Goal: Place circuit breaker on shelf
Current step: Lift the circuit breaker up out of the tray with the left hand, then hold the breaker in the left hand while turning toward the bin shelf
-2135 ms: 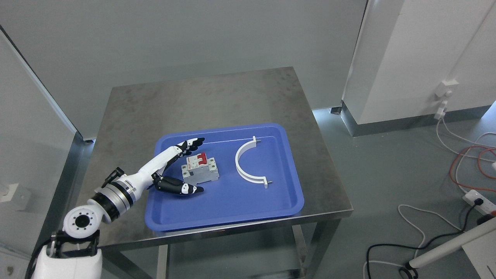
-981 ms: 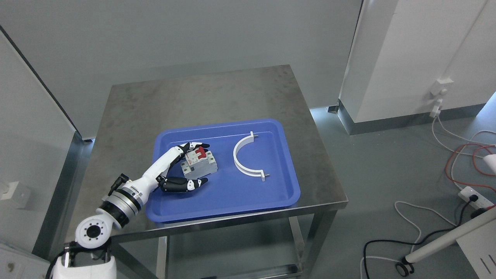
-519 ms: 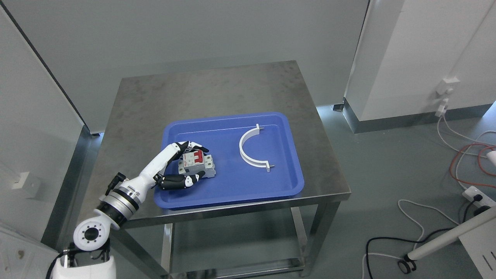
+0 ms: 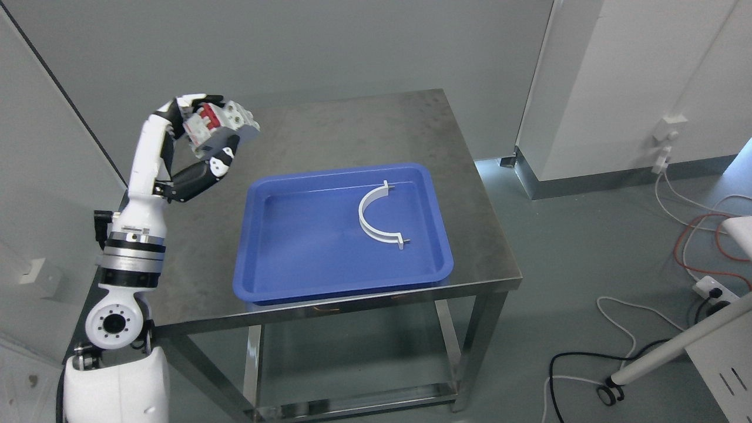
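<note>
Left hand (image 4: pixel 197 138): fingers clamped on circuit breaker (image 4: pixel 220 126), now raised clear of the blue tray (image 4: pixel 346 282), which lies below and right of hand. Pickup done; shelf, unseen, remains.

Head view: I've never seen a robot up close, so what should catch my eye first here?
Probably the white left hand, raised at the upper left and gripping a grey circuit breaker with red switches above the metal table. Next, the bright blue tray in the middle of the table, holding only a white curved bracket.
</note>
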Controlling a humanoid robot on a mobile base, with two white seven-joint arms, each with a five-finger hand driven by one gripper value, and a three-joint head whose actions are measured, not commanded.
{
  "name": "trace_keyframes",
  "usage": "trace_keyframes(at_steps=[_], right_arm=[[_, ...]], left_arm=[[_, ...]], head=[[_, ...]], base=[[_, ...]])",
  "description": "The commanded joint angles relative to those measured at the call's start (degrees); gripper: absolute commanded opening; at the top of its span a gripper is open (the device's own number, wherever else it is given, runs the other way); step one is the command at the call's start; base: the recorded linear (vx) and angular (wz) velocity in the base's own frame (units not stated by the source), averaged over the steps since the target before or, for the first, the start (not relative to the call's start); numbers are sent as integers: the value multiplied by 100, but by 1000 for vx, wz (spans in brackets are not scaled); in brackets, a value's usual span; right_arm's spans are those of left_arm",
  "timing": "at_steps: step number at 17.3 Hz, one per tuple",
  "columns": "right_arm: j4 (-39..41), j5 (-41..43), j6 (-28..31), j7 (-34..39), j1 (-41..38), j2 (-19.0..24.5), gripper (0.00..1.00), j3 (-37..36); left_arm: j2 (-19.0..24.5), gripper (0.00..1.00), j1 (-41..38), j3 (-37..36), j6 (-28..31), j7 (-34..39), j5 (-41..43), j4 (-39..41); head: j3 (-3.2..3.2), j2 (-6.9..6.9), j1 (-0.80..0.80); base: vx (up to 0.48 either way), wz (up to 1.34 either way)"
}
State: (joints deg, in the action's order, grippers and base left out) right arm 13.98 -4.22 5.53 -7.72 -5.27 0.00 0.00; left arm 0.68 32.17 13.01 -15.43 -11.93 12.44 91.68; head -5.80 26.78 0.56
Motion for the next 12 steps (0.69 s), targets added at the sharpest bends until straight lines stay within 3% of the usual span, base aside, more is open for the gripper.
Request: trace_keyframes(at_steps=[1,4,12], right_arm=[[0,0,-96,-10,-1,-100,100,114],[0,0,-96,-10,-1,-100,100,114],[0,0,-96,-10,-1,-100,100,114]], left_arm=[[32,4,-288,649,-188,481,-523,52],[32,4,-816,589,-232,411,-717,201],[32,4,-861,632,-232,130,-857,210]], head=[[0,0,0],[0,0,0],[0,0,0]], base=[[-111,-80],[-194,-131],[-362,-5]])
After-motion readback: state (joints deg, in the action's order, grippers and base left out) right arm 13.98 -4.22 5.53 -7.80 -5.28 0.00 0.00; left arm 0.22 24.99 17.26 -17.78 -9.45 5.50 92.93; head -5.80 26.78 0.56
